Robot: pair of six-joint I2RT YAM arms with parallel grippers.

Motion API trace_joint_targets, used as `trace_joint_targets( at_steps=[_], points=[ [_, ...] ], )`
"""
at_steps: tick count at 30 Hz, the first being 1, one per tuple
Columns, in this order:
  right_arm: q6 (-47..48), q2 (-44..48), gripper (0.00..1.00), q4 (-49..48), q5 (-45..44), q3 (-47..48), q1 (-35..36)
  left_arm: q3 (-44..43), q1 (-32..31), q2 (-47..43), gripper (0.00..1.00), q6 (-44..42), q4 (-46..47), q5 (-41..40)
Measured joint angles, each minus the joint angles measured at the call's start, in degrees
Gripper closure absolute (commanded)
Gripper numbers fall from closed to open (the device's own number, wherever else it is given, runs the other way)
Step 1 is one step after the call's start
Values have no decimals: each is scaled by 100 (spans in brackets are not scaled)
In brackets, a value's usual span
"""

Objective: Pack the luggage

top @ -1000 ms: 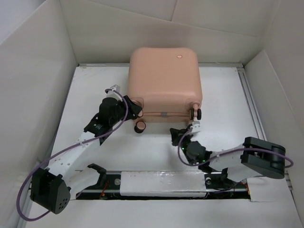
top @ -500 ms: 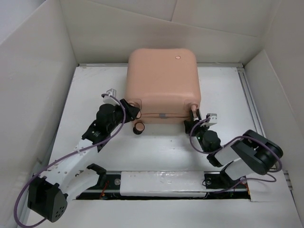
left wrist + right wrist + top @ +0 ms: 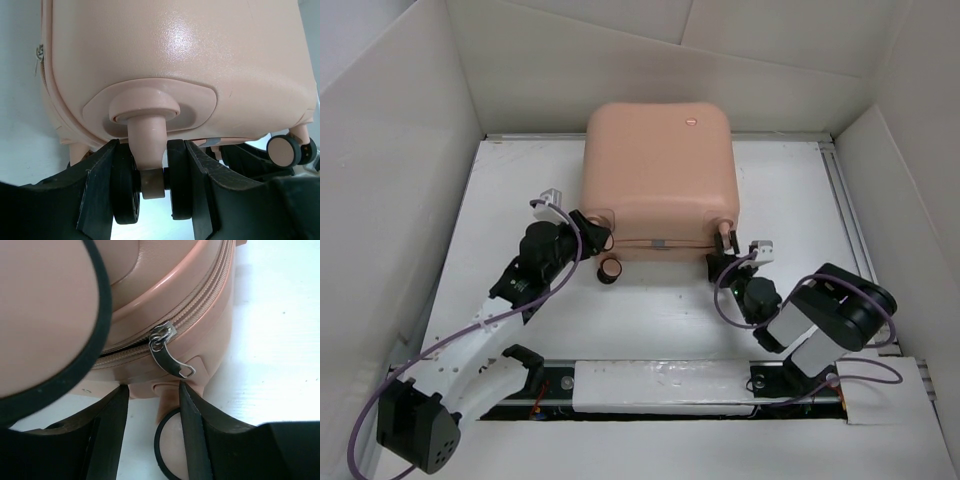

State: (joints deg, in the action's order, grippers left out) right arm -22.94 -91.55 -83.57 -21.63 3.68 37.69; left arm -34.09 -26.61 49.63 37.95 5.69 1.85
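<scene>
The luggage (image 3: 660, 175), a peach-pink hard-shell suitcase, lies zipped shut at the back middle of the table, its round emblem (image 3: 690, 123) facing up. My left gripper (image 3: 592, 236) is at its near left corner. In the left wrist view that gripper (image 3: 152, 189) is shut on a twin black wheel (image 3: 125, 192), one finger against each tyre. My right gripper (image 3: 724, 258) is at the near right corner. In its wrist view the right gripper (image 3: 152, 432) stands open below the metal zipper pull (image 3: 171, 357), with a wheel (image 3: 172, 450) beside its right finger.
Tall cardboard walls (image 3: 400, 170) box the white table on three sides. Another suitcase wheel (image 3: 611, 268) rests on the table near my left gripper. A metal rail (image 3: 850, 230) runs along the right side, and a white strip (image 3: 660, 385) lies between the arm bases.
My right arm swung from in front of the suitcase to its near right wheel, and its jaws went from shut to open. The suitcase shifted slightly left. The left grip held.
</scene>
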Motion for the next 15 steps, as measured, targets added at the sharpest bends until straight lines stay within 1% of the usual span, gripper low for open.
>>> trace_joint_targets(
  at_steps=[4, 6, 8, 11, 13, 14, 15],
  points=[
    [-44, 26, 49, 57, -826, 9, 562, 0, 59, -66, 100, -122, -72, -170],
    [-92, 195, 49, 201, -1176, 7, 748, 0, 138, -50, 100, -168, -74, -142],
    [-151, 503, 43, 457, -1464, -35, 975, -26, 197, 52, 100, -216, -33, -138],
    [-125, 1362, 39, 813, -1615, -74, 1239, -205, 236, 350, 100, -295, -24, -162],
    [-103, 2120, 38, 1309, -1690, -28, 1272, -339, 254, 522, 100, -363, -17, -214],
    [-90, 2382, 34, 1480, -1753, 9, 1274, -455, 280, 671, 100, -398, -15, -234],
    [-76, 2645, 33, 1655, -1847, 28, 1272, -531, 308, 765, 100, -437, -4, -234]
  ],
)
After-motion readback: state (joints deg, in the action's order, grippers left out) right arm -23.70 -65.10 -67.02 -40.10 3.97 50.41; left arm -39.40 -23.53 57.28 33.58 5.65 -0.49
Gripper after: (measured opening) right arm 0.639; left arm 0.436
